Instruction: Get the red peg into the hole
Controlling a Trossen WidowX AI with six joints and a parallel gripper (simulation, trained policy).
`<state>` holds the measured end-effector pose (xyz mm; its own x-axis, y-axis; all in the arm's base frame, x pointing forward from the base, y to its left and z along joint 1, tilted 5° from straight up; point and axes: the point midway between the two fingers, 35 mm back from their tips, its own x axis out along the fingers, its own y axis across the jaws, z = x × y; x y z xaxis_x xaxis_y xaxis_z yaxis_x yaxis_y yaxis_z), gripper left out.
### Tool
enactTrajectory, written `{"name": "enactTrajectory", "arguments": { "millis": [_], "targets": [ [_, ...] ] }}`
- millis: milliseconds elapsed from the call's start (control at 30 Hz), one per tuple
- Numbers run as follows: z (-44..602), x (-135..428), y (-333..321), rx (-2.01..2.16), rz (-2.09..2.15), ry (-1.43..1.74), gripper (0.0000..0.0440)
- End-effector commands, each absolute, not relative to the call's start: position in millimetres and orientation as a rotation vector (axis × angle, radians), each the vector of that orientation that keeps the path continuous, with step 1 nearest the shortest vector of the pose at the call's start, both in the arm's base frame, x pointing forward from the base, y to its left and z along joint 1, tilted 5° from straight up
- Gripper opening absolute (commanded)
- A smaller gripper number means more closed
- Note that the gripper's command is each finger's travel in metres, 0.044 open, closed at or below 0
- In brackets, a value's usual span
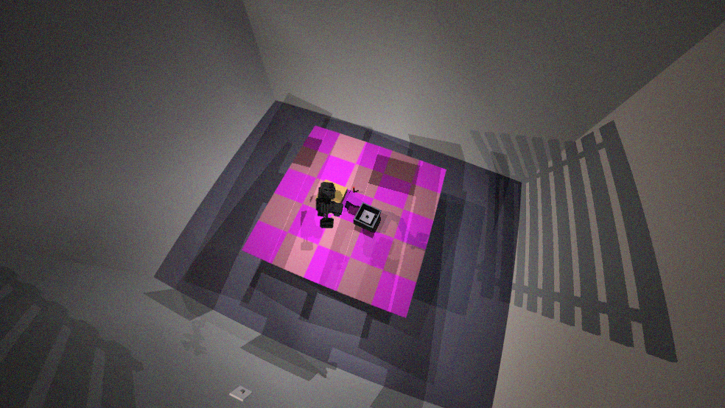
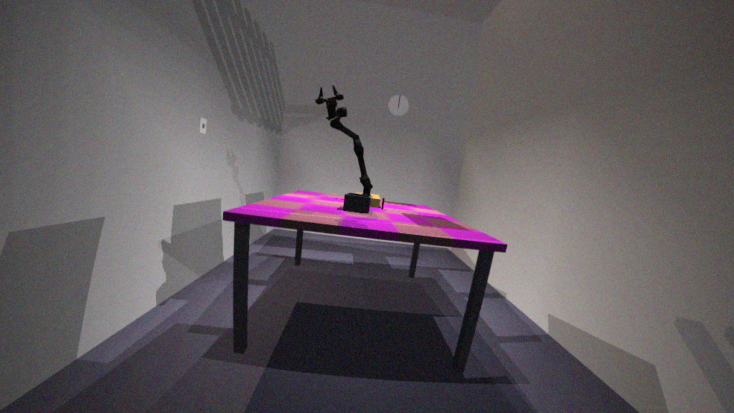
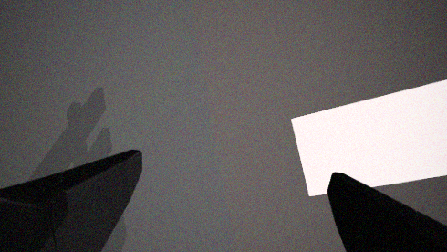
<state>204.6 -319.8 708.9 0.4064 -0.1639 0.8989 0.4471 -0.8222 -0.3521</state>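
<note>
Peg still to be picked up

Our fingers (image 1: 326,222) (image 2: 327,88) stand wide open, holding nothing, high above the desk (image 1: 324,266) (image 2: 303,211). The small red peg (image 1: 354,190) (image 2: 383,203) lies outside the open black square box (image 1: 373,226) (image 2: 356,203). Inside, we see the pale plate (image 1: 371,219), its hole unfilled; grasping, lowering and insertion remain.

In the wrist view, the right edge cuts off the bright white panel (image 3: 374,141).

From my station I see a matte black arm (image 1: 324,205) (image 2: 359,149), slender and knobbly at its joints; its gripper (image 2: 327,91) (image 3: 235,171) carries two dark, tapering, blunt-tipped fingers.
</note>
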Motion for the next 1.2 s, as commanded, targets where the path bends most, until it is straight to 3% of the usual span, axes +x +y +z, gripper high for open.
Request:
{"name": "enactTrajectory", "arguments": {
  "millis": [0,33,1167],
  "targets": [
    [707,209,-320,-2.095,-1.424,-0.251,0.0425],
    [704,215,-320,-2.072,-1.403,-0.262,0.044],
    [615,381,-259,-1.118,-0.707,-0.366,0.044]
  ]
}}
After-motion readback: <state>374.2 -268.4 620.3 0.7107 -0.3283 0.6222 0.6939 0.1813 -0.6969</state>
